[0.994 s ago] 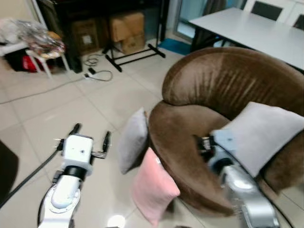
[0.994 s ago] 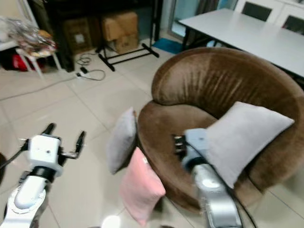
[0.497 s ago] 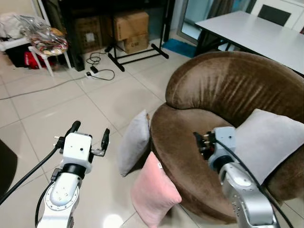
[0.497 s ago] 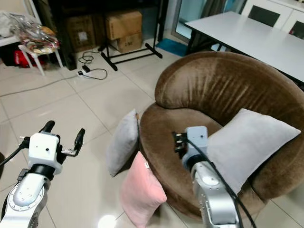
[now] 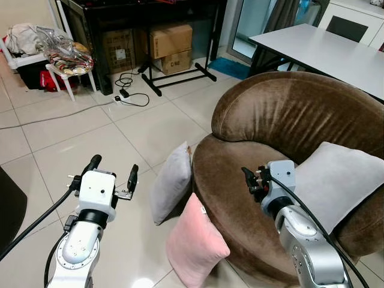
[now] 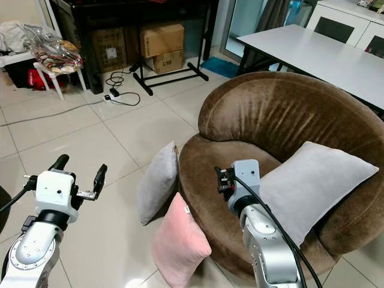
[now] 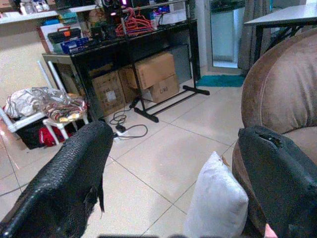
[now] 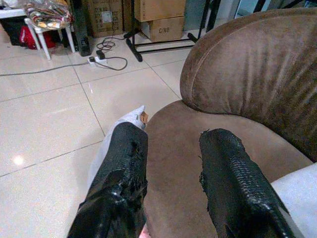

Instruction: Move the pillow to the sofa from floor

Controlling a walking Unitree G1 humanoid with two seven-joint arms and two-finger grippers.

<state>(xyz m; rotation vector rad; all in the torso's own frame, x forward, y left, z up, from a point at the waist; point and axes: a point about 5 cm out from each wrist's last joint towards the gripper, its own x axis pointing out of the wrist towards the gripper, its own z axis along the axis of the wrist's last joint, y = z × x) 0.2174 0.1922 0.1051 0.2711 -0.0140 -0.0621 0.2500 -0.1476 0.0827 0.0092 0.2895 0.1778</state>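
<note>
Leaning against the brown sofa (image 5: 282,114) at its nine o'clock, the grey pillow (image 5: 170,183) waits on the floor — the left gripper (image 5: 111,176), fingers spread wide and empty, should come in from eight o'clock and pinch the upper edge

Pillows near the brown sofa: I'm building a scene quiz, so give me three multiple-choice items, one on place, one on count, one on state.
1. Where is the pink pillow?
A. On the sofa seat
B. On the floor, leaning on the sofa
C. On the white table

2. How many pillows stand on the floor?
A. One
B. Two
C. Four

3. The left hand is:
A. Open, holding nothing
B. Shut on a pillow
C. Shut on a cable

Key: B, it leans on the sofa's front; B, pink plus the grey pillow; A, its fingers are spread over bare tile.
</note>
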